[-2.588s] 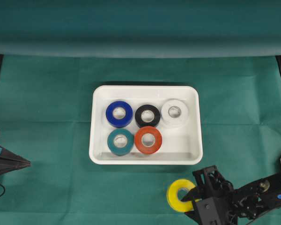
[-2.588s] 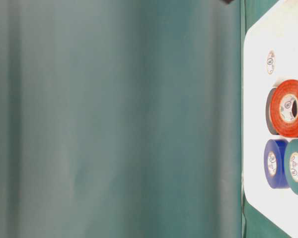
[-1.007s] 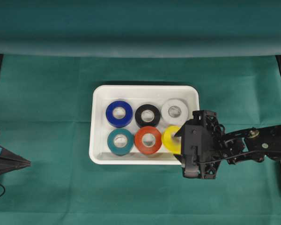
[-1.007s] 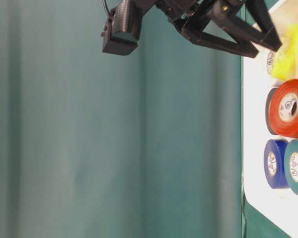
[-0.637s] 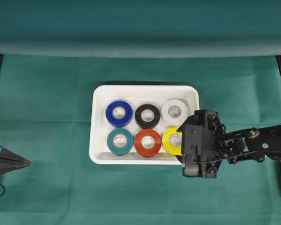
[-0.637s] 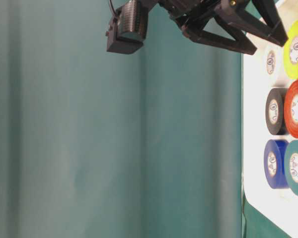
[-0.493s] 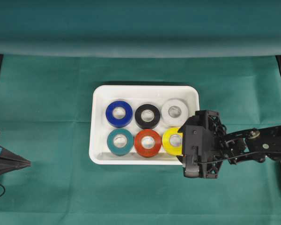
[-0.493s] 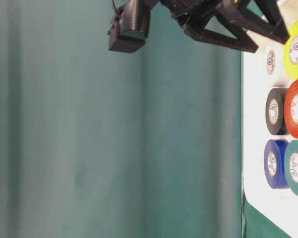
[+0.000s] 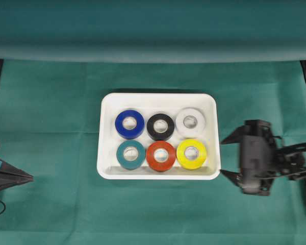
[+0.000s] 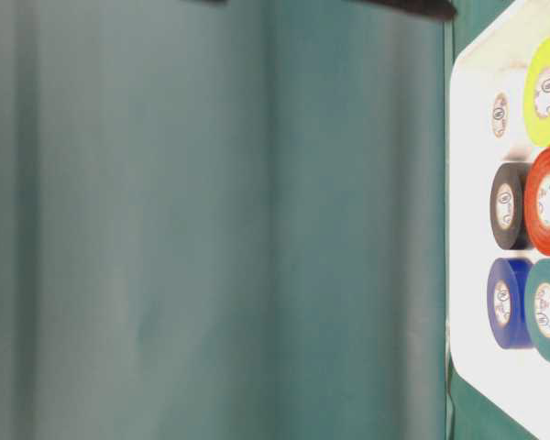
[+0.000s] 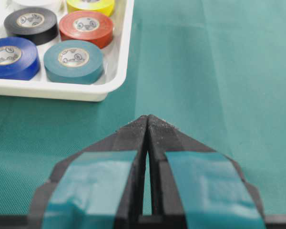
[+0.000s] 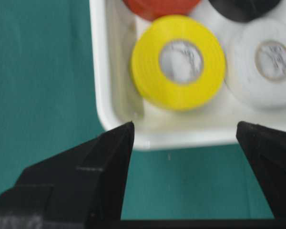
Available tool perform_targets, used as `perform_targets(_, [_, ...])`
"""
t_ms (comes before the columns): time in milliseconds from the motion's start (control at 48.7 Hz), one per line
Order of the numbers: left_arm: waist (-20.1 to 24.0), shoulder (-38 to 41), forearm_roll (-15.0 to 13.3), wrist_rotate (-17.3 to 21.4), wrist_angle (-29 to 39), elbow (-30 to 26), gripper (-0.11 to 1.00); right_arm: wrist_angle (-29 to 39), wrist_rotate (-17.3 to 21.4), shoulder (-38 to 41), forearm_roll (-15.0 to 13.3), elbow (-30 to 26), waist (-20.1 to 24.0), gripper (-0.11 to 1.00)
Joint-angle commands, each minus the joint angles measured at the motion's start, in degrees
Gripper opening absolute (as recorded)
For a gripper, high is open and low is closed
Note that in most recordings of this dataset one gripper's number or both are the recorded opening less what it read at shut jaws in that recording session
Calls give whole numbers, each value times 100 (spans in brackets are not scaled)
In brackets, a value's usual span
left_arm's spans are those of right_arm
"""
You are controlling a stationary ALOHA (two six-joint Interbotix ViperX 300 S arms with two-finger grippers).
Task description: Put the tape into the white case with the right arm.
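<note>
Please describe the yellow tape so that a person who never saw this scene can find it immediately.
Find the white case in the middle of the green cloth. It holds six rolls in two rows. The yellow tape lies flat in the near row, nearest the right gripper, beside the red tape; no other roll is yellow.

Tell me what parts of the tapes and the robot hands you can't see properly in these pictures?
- Table-level view: the teal tape and red tape are cut by the right edge.
- Right wrist view: the black tape is cut by the top edge, and everything is blurry.
- Overhead view: the right gripper is smeared by motion; the left gripper is cut off by the left edge.
</note>
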Motion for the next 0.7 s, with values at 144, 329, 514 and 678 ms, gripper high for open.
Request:
perform_targets(144, [9, 53, 0, 0, -26, -70, 0, -26, 176, -1046, 26, 571, -9, 82])
perform_targets(329, [9, 62, 0, 9, -26, -70, 0, 9, 176, -1890, 26, 1002, -9, 82])
perform_targets(514, [9, 62, 0, 0, -26, -70, 0, -18, 290, -2540, 44, 1310, -9, 82])
perform_targets(678, [9, 53, 0, 9, -26, -70, 0, -97, 501, -2813, 114, 1521, -9, 82])
